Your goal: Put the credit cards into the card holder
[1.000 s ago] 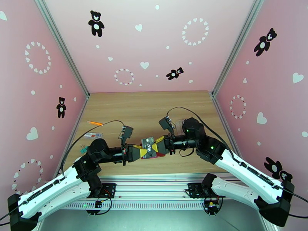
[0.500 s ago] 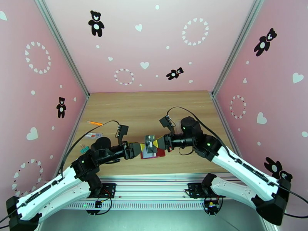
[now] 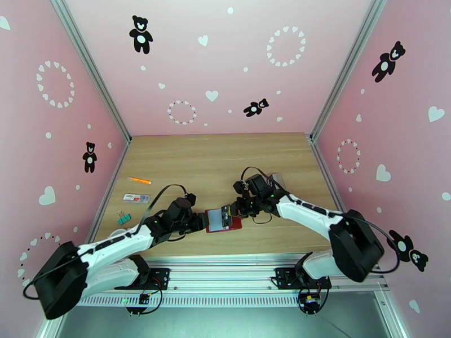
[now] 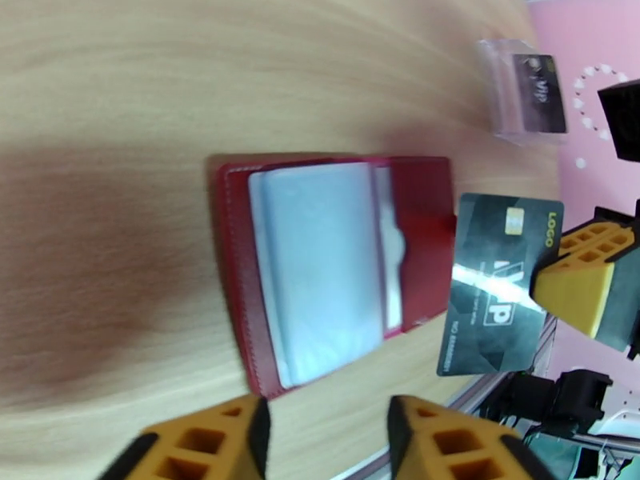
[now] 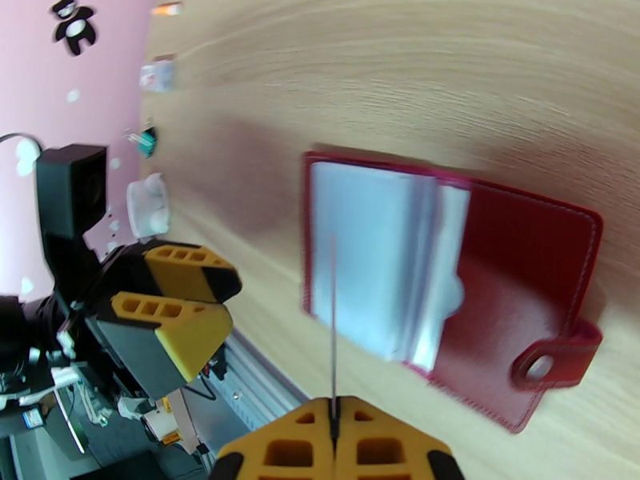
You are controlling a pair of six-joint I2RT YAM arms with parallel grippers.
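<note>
Your card holder point(image 3: 224, 222) lies open on the table point(image 3: 214, 159), red cover down, its grey transparent sleeves point(image 4: 320, 266) facing up and its snap tab point(image 5: 552, 366) sticking out from one edge. Your right hand point(image 5: 334, 411) is clamped on a dark credit card point(image 4: 496, 294) marked VIP and holds it on edge above the card holder. From the right wrist the card point(image 5: 333, 330) reads as a thin line crossing the sleeves. You cannot tell whether its lower edge touches the card holder. Your left hand point(image 4: 324, 430) sits just beside the card holder on the side opposite your right hand, its fingers apart with bare table between them, gripping nothing. Beyond the card holder, away from the arm bases, a clear plastic case point(image 4: 506, 106) stands on the table with another dark VIP card point(image 4: 542, 94) inside. Well off to the left of the card holder lie an orange pen point(image 3: 138, 180) and a white-and-red strip point(image 3: 136, 198).
</note>
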